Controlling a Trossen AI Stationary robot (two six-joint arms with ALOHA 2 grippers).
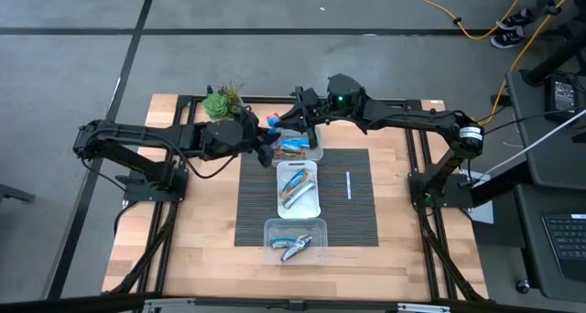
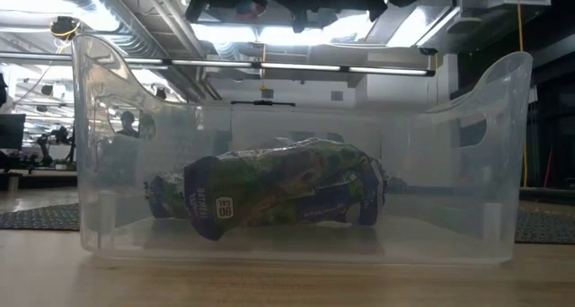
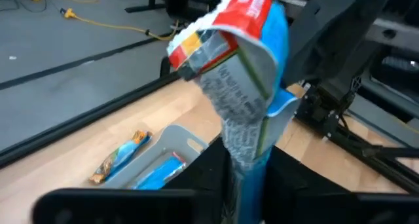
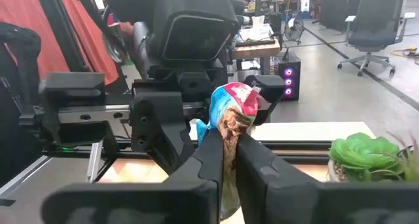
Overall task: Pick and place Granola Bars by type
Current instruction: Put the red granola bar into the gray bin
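Observation:
One granola bar (image 1: 275,122) in a red, blue and silver wrapper hangs in the air over the far clear tub (image 1: 314,154), with both grippers on it. My left gripper (image 1: 268,141) comes from the table's left and my right gripper (image 1: 291,125) from its right, both shut on this bar. It shows crumpled in the left wrist view (image 3: 242,60) and as a bulging end in the right wrist view (image 4: 232,106). More bars lie in the far tub (image 3: 124,160), the middle tub (image 1: 295,187) and the near tub (image 2: 269,195). My left gripper pinches one end of the bar (image 3: 245,162) between its two fingers. The rest of the wrapper stands out past the fingertips, bent and crumpled, clear of the tub below. My right gripper pinches the bar below its bulging end (image 4: 228,142) between its two fingers, coming level from the table's right. The red and blue end sticks out past the fingertips, lifted clear.
Two clear tubs with a white one between them stand in a row on a dark striped mat (image 1: 352,217), the near one (image 1: 272,231) close to the front edge. A thin white stick (image 1: 348,185) lies on the mat to their right. A green plant (image 1: 222,101) stands at the far edge.

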